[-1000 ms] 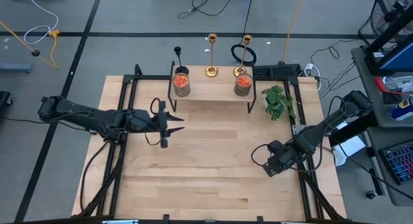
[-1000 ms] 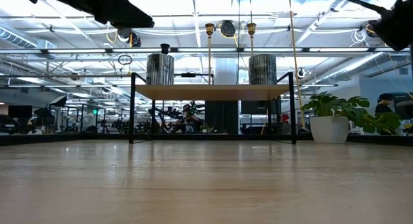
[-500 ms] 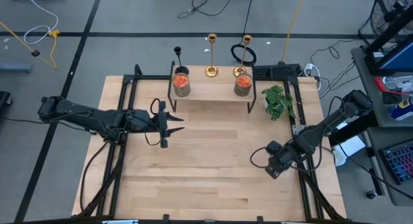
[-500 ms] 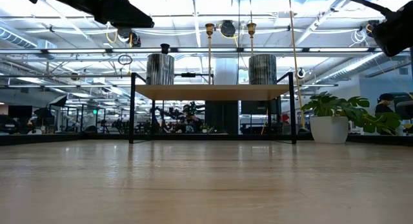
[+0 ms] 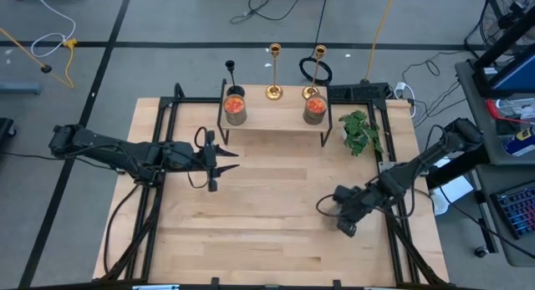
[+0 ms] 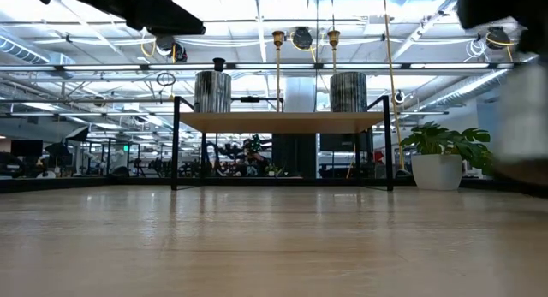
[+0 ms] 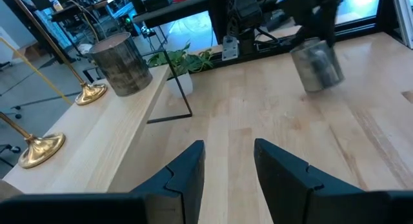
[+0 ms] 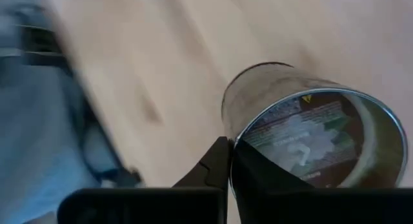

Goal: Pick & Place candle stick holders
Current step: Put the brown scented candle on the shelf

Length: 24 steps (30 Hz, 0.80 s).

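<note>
The three candle stick holders stand upright along the far edge of the raised wooden shelf at the far side of the table: the black holder at the far left, one gold holder at the middle, the other gold holder to its right. Two grey tins with red contents also sit on the shelf, nearer than the stems.

The left gripper hovers over the table just near of the shelf's left end, fingers parted and empty. From it, the black holder lies directly farther away, and the gold pair farther and to the right. Every stem's long axis is vertical.

The right gripper sits at the near right, well apart from the shelf, clamped on the rim of a metal can (not a task item).

Judgement: the left arm is nearer, and free. The reach must clear the left tin.
</note>
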Motion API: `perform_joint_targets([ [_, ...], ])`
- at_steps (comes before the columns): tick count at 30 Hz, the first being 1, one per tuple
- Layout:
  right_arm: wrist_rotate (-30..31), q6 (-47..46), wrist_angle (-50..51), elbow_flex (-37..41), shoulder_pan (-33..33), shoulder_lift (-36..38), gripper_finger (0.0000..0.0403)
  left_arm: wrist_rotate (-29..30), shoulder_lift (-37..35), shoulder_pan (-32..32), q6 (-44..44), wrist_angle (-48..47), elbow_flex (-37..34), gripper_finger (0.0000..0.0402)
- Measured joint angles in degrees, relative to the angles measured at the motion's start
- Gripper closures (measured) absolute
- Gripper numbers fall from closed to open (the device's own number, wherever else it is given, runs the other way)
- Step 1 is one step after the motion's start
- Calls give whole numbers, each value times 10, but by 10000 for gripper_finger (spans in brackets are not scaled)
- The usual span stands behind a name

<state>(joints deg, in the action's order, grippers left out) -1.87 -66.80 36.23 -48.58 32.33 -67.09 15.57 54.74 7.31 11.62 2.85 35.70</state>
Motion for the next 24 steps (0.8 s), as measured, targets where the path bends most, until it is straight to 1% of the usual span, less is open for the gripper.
perform_joint_targets([
  [3, 29, 117, -87, -3, -20, 0, 401, 0, 0, 0, 1, 5, 0, 259],
  [5, 47, 186, -167, -3, -37, -1, 401, 0, 0, 0, 1, 4, 0, 259],
  [7, 62, 218, -244, -5, -59, -3, 401, 0, 0, 0, 0, 5, 0, 259],
  [9, 65, 258, -308, -5, -83, -9, 401, 0, 0, 0, -2, 4, 0, 259],
  [11, 59, 306, -343, -5, -105, -14, 402, 0, 0, 0, -1, 5, 0, 259],
  [15, 37, 351, -379, -5, -154, -23, 402, 0, 0, 0, 1, 7, 0, 259],
  [17, 20, 389, -377, -9, -181, -27, 402, 0, 0, 0, 1, 15, 0, 259],
  [19, -3, 428, -368, -32, -207, -42, 402, 0, 0, 0, 1, 17, 0, 259],
  [21, -16, 468, -331, -65, -225, -53, 402, 0, 0, 0, 1, 17, 0, 259],
  [24, -30, 535, -229, -150, -251, -79, 402, 0, 0, 0, -2, 17, 0, 259],
])
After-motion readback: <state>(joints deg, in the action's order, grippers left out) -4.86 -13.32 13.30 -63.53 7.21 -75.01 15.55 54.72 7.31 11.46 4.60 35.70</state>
